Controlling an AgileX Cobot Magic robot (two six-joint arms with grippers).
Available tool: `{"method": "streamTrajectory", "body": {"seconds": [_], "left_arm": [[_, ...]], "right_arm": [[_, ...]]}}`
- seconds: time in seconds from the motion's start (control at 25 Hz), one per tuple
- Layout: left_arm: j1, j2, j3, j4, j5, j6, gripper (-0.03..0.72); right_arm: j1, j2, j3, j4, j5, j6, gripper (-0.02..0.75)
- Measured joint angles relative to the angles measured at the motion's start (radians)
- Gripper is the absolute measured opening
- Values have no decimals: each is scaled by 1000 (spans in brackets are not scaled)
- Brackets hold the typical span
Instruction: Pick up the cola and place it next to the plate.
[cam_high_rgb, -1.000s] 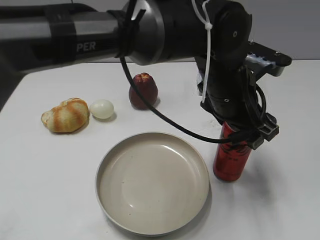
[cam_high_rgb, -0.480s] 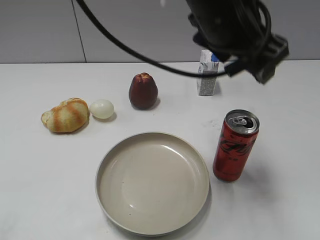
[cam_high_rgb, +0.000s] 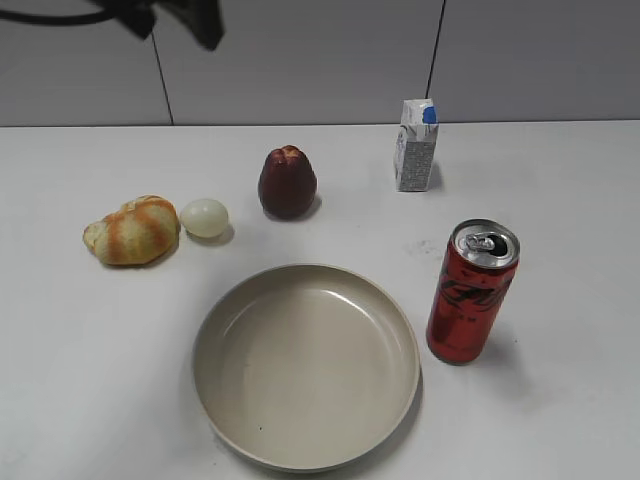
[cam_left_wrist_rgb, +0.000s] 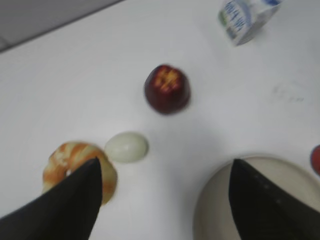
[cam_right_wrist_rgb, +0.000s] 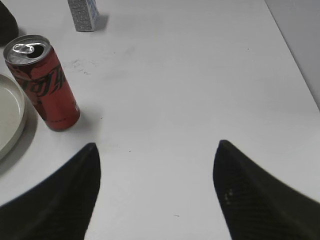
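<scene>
The cola (cam_high_rgb: 470, 292), a tall red can with black script and a silver top, stands upright on the white table just right of the plate (cam_high_rgb: 305, 365), with a narrow gap between them. The plate is beige, round and empty. No gripper touches the can. My left gripper (cam_left_wrist_rgb: 165, 161) is open and empty, high above the table between the bread roll and the plate's rim (cam_left_wrist_rgb: 215, 200). My right gripper (cam_right_wrist_rgb: 157, 144) is open and empty over bare table, to the right of the cola (cam_right_wrist_rgb: 45, 82) and the plate's edge (cam_right_wrist_rgb: 10, 117).
A small white milk carton (cam_high_rgb: 415, 145) stands at the back right. A dark red fruit (cam_high_rgb: 287, 182), a pale egg (cam_high_rgb: 204, 217) and a bread roll (cam_high_rgb: 131, 230) lie behind and left of the plate. A dark piece of an arm (cam_high_rgb: 180, 15) shows at the top left.
The arm that held the cola from above has let go, lifted and swung away to the upper left. The can stays upright beside the plate.
</scene>
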Motion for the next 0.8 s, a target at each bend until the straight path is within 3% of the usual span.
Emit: {"method": "streamTrajectory", "body": {"seconds": [0.24, 0.52, 0.8], "left_arm": [[153, -185, 444, -4, -1, -4, 580], [291, -507, 951, 2, -136, -5, 578], [330, -909, 1202, 1, -173, -5, 578]], "right_arm": [[0, 0, 0, 0, 0, 0, 533], [0, 0, 0, 0, 0, 0, 533], [0, 0, 0, 0, 0, 0, 533]]}}
